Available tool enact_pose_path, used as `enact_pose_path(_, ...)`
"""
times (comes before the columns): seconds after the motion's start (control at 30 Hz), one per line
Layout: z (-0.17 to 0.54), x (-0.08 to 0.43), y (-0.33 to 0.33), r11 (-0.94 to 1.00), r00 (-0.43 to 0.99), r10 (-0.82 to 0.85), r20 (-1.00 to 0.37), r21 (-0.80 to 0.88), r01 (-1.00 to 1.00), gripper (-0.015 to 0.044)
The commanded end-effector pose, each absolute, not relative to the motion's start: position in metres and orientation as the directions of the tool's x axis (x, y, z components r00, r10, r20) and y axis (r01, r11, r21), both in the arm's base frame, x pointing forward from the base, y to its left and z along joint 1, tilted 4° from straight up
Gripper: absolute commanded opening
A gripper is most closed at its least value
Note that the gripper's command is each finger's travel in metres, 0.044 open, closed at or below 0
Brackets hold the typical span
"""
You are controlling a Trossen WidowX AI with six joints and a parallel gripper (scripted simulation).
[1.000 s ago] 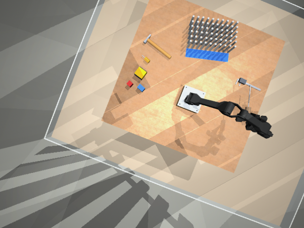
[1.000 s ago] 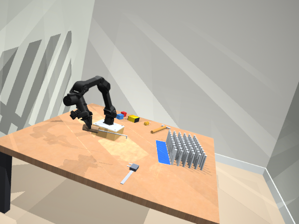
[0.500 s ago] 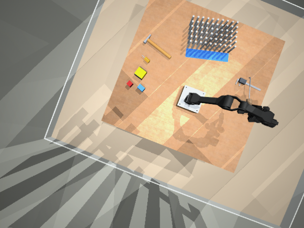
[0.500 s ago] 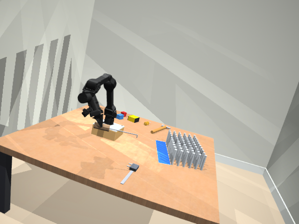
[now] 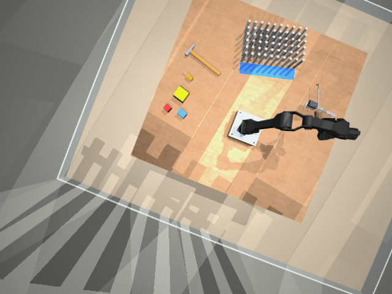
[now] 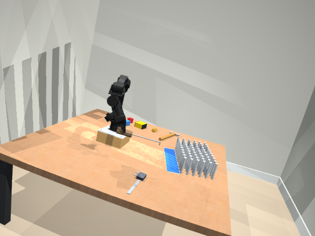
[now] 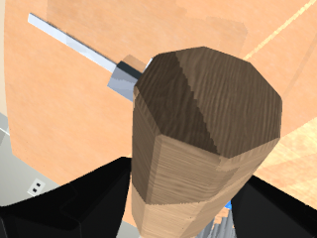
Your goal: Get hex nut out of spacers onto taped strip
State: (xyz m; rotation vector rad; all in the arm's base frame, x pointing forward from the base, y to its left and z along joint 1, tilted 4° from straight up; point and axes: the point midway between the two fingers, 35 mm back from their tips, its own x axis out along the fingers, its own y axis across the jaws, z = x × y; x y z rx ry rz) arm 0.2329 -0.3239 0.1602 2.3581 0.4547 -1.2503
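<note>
My gripper (image 5: 318,119) (image 6: 124,131) (image 7: 182,175) is shut on the wooden handle of the hook tool (image 5: 318,98) (image 6: 144,137) (image 7: 208,99). The tool is held above the table; its thin metal rod points toward the spacer side and ends in a small bent tip. Upright grey metal spacers (image 5: 274,42) (image 6: 196,158) stand in a dense field at the back in the top view. The blue taped strip (image 5: 266,71) (image 6: 171,160) lies along their front edge. The hook tip is outside the field. The hex nut cannot be made out among the spacers.
A caliper-like tool (image 5: 312,103) (image 6: 141,176) (image 7: 124,79) lies near the held tool in the top view. A hammer (image 5: 204,62) (image 6: 167,136), a small yellow tool (image 5: 189,76), a yellow block (image 5: 181,94), a red block (image 5: 167,108) and a blue block (image 5: 182,113) lie at the left.
</note>
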Motion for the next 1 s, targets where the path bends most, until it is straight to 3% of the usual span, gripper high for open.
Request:
enact_pose_path(0.0, 0.165, 0.249, -0.297, -0.855, 0.536, 0.079, -0.841, 0.219, 0.47, 0.0)
enact_pose_path(0.97, 0.167, 0.287, -0.139, -0.854, 0.575, 0.057, -0.816, 0.259, 0.451, 0.0)
